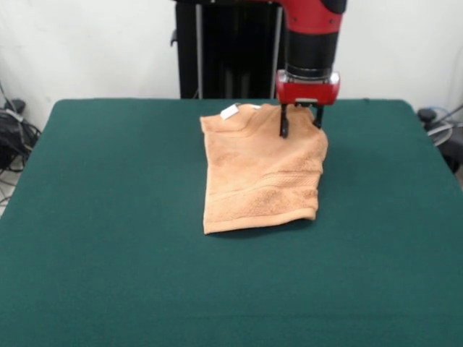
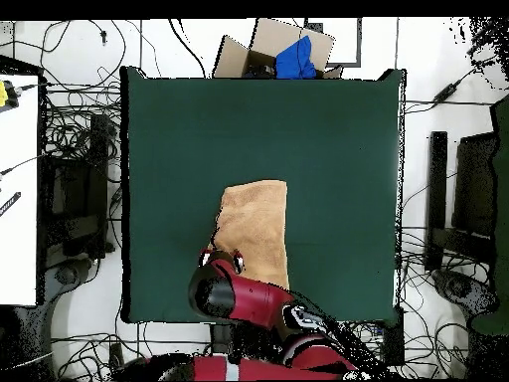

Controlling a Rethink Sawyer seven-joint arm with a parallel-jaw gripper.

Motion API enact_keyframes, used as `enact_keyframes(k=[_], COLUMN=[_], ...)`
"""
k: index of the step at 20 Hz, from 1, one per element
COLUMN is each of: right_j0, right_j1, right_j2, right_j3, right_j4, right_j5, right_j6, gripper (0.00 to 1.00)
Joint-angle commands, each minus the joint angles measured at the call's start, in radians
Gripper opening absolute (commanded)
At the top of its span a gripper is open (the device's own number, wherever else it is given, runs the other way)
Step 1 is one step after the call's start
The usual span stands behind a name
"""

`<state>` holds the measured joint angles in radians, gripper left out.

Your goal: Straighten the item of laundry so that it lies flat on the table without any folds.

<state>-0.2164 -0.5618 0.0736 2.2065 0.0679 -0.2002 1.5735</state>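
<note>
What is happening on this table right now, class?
A red and black robot arm has its pincer down at the far edge of a light orange-tan terry cloth towel. The towel lies on a dark green felt-topped table, apparently folded over on itself, with a small white tag at its far corner. It is not yet spread flat. The pincer is not gripping the cloth.

You see a red arm (image 1: 312, 14) with a black cylindrical wrist section, ending in a red block with a pale strip. Below it, the gripper (image 1: 300, 121) has thin black fingers (image 1: 284, 124).
</note>
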Motion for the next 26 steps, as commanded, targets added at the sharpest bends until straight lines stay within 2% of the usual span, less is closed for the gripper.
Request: enact_keyframes(k=[1,26], right_j0=[-0.031,-0.087], right_j1=[0.044,0.056], right_j2=[0.02,0.013], right_j3=[-0.051,-0.074], right_j4=[-0.02,-0.086], right_j5=[-0.021,-0.008], right_j6=[0.192,0.164], gripper=[1.0,1.0])
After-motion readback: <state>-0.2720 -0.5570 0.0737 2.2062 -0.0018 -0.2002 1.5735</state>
